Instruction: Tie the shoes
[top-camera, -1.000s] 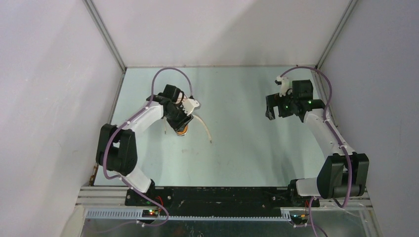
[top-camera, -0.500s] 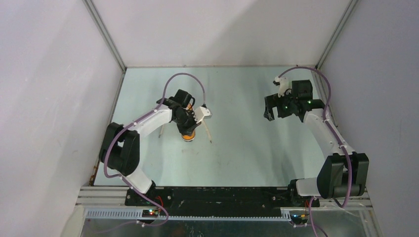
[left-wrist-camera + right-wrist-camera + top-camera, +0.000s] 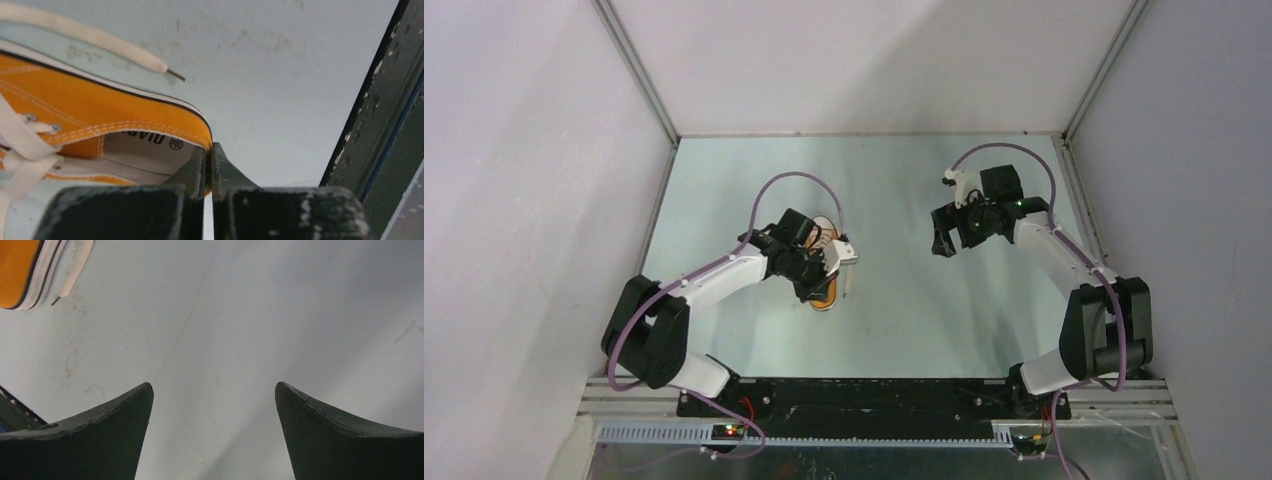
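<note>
An orange canvas shoe (image 3: pixel 825 297) with white laces lies on the table left of centre, mostly under my left wrist. My left gripper (image 3: pixel 210 156) is shut on the rim of the shoe's (image 3: pixel 100 107) heel, one finger inside the opening and one outside. A loose white lace (image 3: pixel 85 32) trails over the table beyond the shoe. My right gripper (image 3: pixel 942 243) hangs open to the right, apart from the shoe, with only bare table between its fingers (image 3: pixel 125 415). The shoe's sole edge (image 3: pixel 17 270) and a lace end (image 3: pixel 75 270) show at the top left of the right wrist view.
The pale green table (image 3: pixel 904 310) is boxed in by grey walls at the back and both sides. A black rail (image 3: pixel 380 100) runs along its near edge by the arm bases.
My left gripper has shut on the shoe's heel and dragged the shoe nearer and to the right. The right arm has swung left toward the middle, still open.
</note>
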You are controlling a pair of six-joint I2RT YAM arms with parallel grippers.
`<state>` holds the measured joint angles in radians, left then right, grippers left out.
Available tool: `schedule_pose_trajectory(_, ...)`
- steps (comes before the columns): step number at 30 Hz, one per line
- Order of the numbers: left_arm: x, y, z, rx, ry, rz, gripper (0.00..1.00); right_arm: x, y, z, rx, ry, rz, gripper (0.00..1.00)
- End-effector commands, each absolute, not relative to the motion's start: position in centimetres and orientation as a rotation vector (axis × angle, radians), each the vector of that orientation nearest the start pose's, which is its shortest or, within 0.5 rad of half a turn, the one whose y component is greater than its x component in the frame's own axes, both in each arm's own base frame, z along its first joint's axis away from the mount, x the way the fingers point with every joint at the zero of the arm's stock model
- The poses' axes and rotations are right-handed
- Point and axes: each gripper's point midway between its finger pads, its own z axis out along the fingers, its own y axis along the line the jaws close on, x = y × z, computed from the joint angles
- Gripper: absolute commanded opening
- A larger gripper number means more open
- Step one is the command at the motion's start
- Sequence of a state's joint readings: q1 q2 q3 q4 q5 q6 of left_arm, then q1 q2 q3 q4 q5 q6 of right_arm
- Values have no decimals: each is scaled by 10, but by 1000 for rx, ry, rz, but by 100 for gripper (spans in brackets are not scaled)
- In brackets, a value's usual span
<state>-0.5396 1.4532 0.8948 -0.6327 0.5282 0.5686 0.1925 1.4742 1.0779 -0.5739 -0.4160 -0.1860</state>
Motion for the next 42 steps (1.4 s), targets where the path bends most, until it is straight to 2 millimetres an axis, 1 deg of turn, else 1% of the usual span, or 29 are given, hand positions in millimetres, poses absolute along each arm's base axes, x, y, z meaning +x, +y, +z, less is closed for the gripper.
schedule_pose_trajectory(1, 208, -241, 88, 1459, 2079, -863, 0, 328, 152, 130, -722, 2365, 579, 94)
schedule_pose_trajectory(3, 213, -241, 88, 1458, 2087, -835, 5, 327, 157, 133, -731, 2360, 585, 94)
schedule_pose_trajectory(4, 217, -241, 89, 1459, 2084, -817, 18, 328, 159, 136, -736, 2351, 587, 94)
schedule_pose_trajectory(5, 226, -241, 95, 1451, 2076, -779, 25, 327, 160, 138, -740, 2348, 587, 94)
schedule_pose_trajectory(6, 232, -239, 99, 1440, 2071, -759, 38, 328, 161, 140, -749, 2340, 582, 93)
schedule_pose_trajectory(7, 241, -239, 110, 1427, 2050, -739, 42, 328, 160, 143, -764, 2334, 575, 93)
schedule_pose_trajectory(8, 248, -231, 115, 1406, 2057, -722, 49, 328, 161, 143, -778, 2331, 571, 92)
schedule_pose_trajectory(9, 259, -230, 129, 1385, 2035, -701, 51, 328, 163, 143, -803, 2322, 566, 90)
schedule_pose_trajectory(10, 268, -220, 134, 1350, 2053, -679, 54, 328, 165, 144, -821, 2314, 568, 86)
schedule_pose_trajectory(11, 279, -216, 147, 1309, 2048, -656, 56, 328, 170, 141, -865, 2302, 567, 81)
schedule_pose_trajectory(13, 305, -190, 158, 1146, 2112, -615, 58, 327, 182, 135, -955, 2276, 572, 73)
schedule_pose_trajectory(14, 314, -184, 159, 1091, 2129, -602, 58, 326, 188, 133, -991, 2261, 577, 71)
schedule_pose_trajectory(16, 340, -160, 158, 864, 2223, -533, 59, 324, 206, 117, -1122, 2229, 570, 66)
schedule_pose_trajectory(17, 349, -146, 157, 703, 2281, -537, 59, 321, 218, 114, -1170, 2216, 559, 63)
schedule_pose_trajectory(18, 359, -137, 154, 596, 2307, -507, 59, 322, 226, 106, -1173, 2235, 560, 61)
schedule_pose_trajectory(19, 365, -124, 151, 393, 2363, -523, 58, 324, 237, 106, -1176, 2237, 530, 58)
schedule_pose_trajectory(20, 369, -114, 142, 275, 2390, -504, 58, 330, 246, 100, -1081, 2280, 528, 57)
schedule_pose_trajectory(21, 371, -104, 137, 99, 2415, -520, 58, 337, 252, 99, -1022, 2294, 451, 57)
schedule_pose_trajectory(22, 370, -95, 127, 24, 2424, -485, 58, 340, 268, 97, -946, 2306, 464, 58)
schedule_pose_trajectory(23, 369, -89, 125, -46, 2426, -471, 58, 342, 274, 96, -931, 2307, 445, 62)
schedule_pose_trajectory(24, 365, -79, 114, -88, 2452, -409, 58, 339, 293, 94, -967, 2292, 453, 65)
schedule_pose_trajectory(27, 356, -67, 105, -151, 2475, -339, 58, 343, 318, 91, -955, 2297, 463, 69)
schedule_pose_trajectory(28, 354, -64, 103, -163, 2480, -325, 58, 348, 331, 91, -924, 2311, 484, 72)
schedule_pose_trajectory(29, 354, -62, 105, -171, 2472, -313, 58, 348, 334, 89, -908, 2334, 482, 76)
schedule_pose_trajectory(30, 352, -61, 104, -177, 2472, -307, 58, 348, 346, 86, -887, 2355, 500, 76)
schedule_pose_trajectory(31, 352, -60, 107, -177, 2459, -298, 58, 344, 349, 76, -869, 2399, 508, 75)
schedule_pose_trajectory(32, 351, -58, 107, -176, 2457, -292, 58, 340, 357, 77, -872, 2401, 523, 73)
schedule_pose_trajectory(37, 347, -48, 119, -195, 2430, -251, 58, 321, 363, 47, -856, 2509, 515, 71)
schedule_pose_trajectory(42, 348, -39, 125, -276, 2408, -258, 59, 316, 362, 24, -835, 2555, 428, 66)
